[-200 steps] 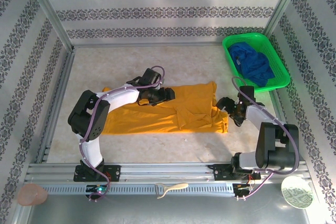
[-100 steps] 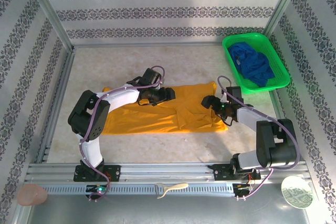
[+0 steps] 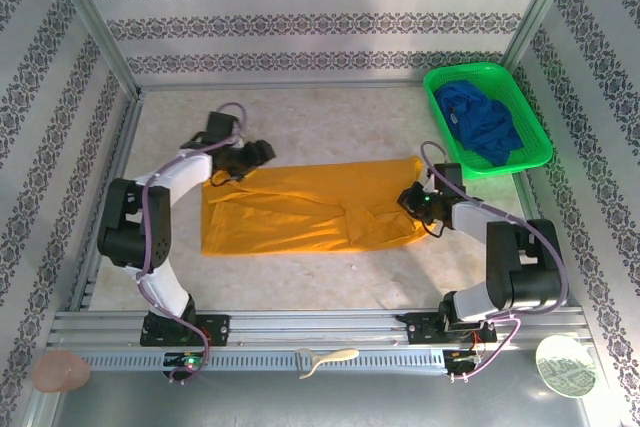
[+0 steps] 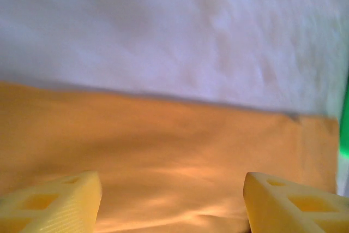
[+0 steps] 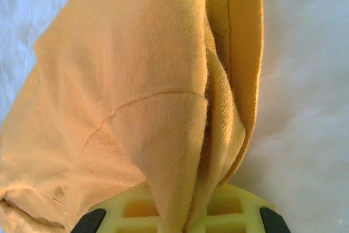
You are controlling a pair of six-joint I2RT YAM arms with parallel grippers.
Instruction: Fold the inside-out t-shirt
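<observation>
The mustard t-shirt (image 3: 300,209) lies flat in a long wrinkled band.

The shirt (image 3: 300,209) is matt knit cloth, finely fuzzy. At 2 o'clock the basket (image 3: 470,68) is glossy plastic mesh, holding soft blue cloth (image 3: 485,122). The rail (image 3: 300,332) at 6 o'clock is brushed metal. The left fingers (image 4: 49,203) are matt, ribbed plastic.

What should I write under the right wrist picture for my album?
Right gripper pinching a bunched fold of the yellow t-shirt.
</observation>
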